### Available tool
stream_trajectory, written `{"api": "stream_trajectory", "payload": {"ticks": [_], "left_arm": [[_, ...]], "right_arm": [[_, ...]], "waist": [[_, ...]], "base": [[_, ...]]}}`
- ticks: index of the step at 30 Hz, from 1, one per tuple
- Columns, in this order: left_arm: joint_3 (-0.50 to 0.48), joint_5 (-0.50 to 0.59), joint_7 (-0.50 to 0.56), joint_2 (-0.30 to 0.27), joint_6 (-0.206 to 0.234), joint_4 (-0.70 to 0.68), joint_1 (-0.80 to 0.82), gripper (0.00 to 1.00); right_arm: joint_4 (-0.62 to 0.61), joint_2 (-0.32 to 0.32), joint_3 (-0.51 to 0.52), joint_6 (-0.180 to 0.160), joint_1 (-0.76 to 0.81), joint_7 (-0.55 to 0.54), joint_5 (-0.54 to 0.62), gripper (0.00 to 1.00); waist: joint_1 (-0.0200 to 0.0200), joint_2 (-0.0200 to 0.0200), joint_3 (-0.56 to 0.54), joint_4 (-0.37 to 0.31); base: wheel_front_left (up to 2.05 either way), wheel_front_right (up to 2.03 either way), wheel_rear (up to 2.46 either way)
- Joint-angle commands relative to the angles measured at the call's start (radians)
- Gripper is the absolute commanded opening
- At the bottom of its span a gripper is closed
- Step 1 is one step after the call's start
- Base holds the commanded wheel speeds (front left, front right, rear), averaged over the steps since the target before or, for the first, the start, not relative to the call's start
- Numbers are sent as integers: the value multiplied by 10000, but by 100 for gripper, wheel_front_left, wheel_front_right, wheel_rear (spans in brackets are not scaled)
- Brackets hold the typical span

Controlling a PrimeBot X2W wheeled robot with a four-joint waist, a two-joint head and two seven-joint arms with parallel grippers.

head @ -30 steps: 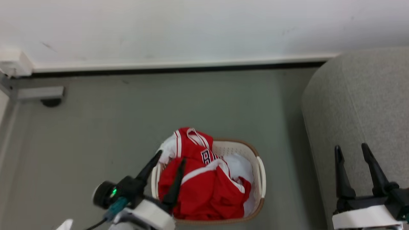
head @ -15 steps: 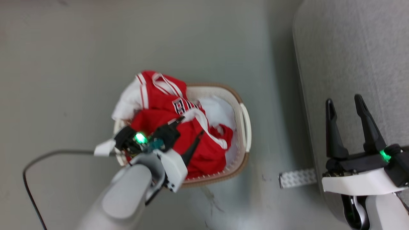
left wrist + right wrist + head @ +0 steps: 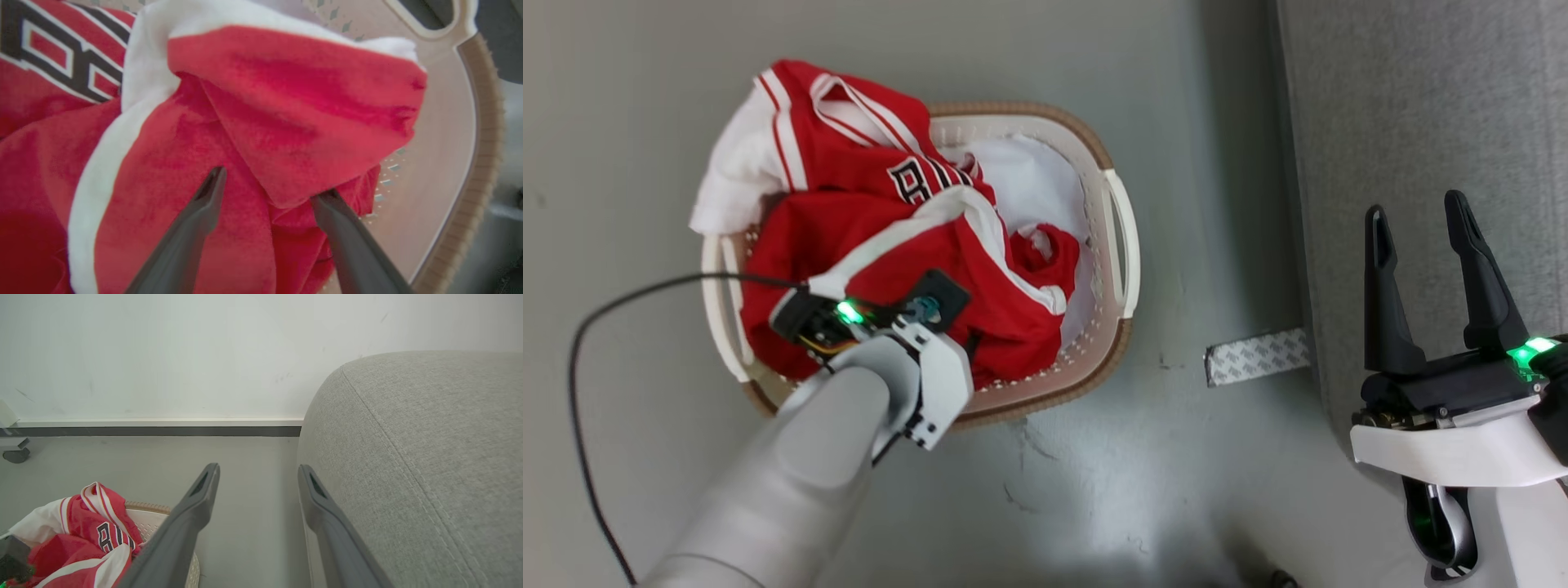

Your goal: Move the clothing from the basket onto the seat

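Pressing down into the clothing (image 3: pixel 866 245), the left gripper (image 3: pixel 273 183) has its fingers spread wide, a red fold lying between them, not pinched. The garments are heaped in the basket (image 3: pixel 1045 392) on the floor (image 3: pixel 1094 506), spilling over its far left rim. Their black, white-outlined lettering (image 3: pixel 919 181) is folded; only part of it can be read. The right gripper (image 3: pixel 1417 208) hovers spread and empty at the near edge of the seat (image 3: pixel 1421 98).
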State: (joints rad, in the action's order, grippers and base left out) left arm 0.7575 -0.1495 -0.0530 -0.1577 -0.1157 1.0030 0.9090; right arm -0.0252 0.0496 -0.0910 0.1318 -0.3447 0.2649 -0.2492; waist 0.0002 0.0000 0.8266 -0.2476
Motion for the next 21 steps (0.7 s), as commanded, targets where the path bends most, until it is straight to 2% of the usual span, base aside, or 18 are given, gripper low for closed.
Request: {"api": "stream_trajectory", "payload": {"ticks": [1, 7, 8, 9, 10, 11, 16, 21], "left_arm": [[35, 64, -6, -79, 81, 164, 159, 100], [147, 193, -641, 48, 254, 762, 737, 100], [125, 126, -808, 100, 257, 830, 770, 83], [116, 95, -1027, 145, 278, 881, 843, 38], [91, 48, -1255, 197, 289, 922, 916, 11], [52, -26, -1425, 288, 282, 969, 940, 0], [-253, -742, -2028, 739, 43, 710, 599, 0], [-443, -1533, -2113, 976, -112, -421, -157, 0]], "right_arm": [[-88, 16, -28, -21, -112, -7, 4, 100], [-447, 16, -181, -21, -259, -7, 111, 100], [-464, 16, -188, -21, -234, -7, 120, 100], [-473, 16, -184, -21, -211, -7, 152, 100], [-470, 16, -165, -21, -195, -7, 174, 100], [-434, 16, -141, -21, -171, -7, 200, 100], [-144, 17, -162, -21, -52, -5, 252, 100], [207, 20, -153, -21, 283, -7, 342, 100]], "waist": [[-2, 0, 334, -83], [-2, 0, 934, -195], [-2, 0, 962, -187], [-2, 0, 982, -171], [-2, 0, 983, -141], [-2, 0, 946, -93], [-2, 0, 283, 242], [-2, 0, -1035, 751]], "base": [[0, 0, 0], [0, 0, 0], [0, 0, 0], [0, 0, 0], [0, 0, 0], [0, 0, 0], [0, 0, 0], [0, 0, 0]]}}
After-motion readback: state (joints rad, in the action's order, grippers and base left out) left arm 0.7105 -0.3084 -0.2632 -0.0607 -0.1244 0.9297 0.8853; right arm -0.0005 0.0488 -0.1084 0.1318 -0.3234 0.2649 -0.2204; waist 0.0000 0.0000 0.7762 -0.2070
